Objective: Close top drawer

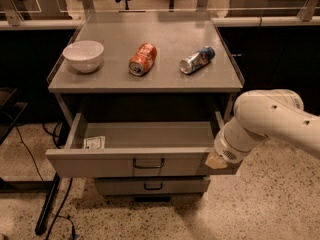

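Observation:
The top drawer (100, 163) is a wide grey metal drawer pulled well out of the cabinet, with a dark wire handle (148, 163) at the centre of its front. A small white packet (94, 142) lies inside at the left. My white arm (265, 121) comes in from the right. My gripper (216, 160) is at the drawer front's right end, up against the panel, mostly hidden by the wrist.
The cabinet top (165, 76) carries a white bowl (83, 55), an orange can (142, 59) on its side and a blue-silver can (197, 60) on its side. A lower drawer (152, 186) is shut below. Black cables (47, 211) lie on the speckled floor at left.

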{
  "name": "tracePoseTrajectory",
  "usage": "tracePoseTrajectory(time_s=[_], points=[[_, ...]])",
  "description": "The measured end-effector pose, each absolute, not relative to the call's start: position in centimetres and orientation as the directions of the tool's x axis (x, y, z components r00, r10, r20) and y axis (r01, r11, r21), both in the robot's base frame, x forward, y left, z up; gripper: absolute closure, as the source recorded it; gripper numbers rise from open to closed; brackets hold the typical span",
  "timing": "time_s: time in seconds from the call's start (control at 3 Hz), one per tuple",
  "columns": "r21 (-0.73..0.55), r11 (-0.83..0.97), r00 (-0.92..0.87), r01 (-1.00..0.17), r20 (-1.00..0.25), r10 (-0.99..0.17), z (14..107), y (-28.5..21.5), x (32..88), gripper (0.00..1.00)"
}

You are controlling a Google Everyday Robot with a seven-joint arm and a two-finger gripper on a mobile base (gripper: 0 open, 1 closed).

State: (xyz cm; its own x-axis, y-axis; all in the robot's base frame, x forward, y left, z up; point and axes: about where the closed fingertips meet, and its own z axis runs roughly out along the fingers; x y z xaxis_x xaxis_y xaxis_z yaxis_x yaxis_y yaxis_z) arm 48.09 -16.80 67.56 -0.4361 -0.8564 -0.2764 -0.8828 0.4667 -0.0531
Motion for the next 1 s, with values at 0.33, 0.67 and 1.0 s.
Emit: tracePoseTrajectory(time_s=[0.33,0.67,1.0], points=[[-0.053,0.467,-0.436,-0.883,-0.276,-0.856,67.56,-16.80,48.09,0.28],[-0.053,0.467,-0.436,-0.883,-0.276,-0.856,67.57,-16.80,48.09,0.05],[-0.053,0.467,-0.436,-0.883,-0.276,-0.856,67.57,-16.80,48.09,0.00]])
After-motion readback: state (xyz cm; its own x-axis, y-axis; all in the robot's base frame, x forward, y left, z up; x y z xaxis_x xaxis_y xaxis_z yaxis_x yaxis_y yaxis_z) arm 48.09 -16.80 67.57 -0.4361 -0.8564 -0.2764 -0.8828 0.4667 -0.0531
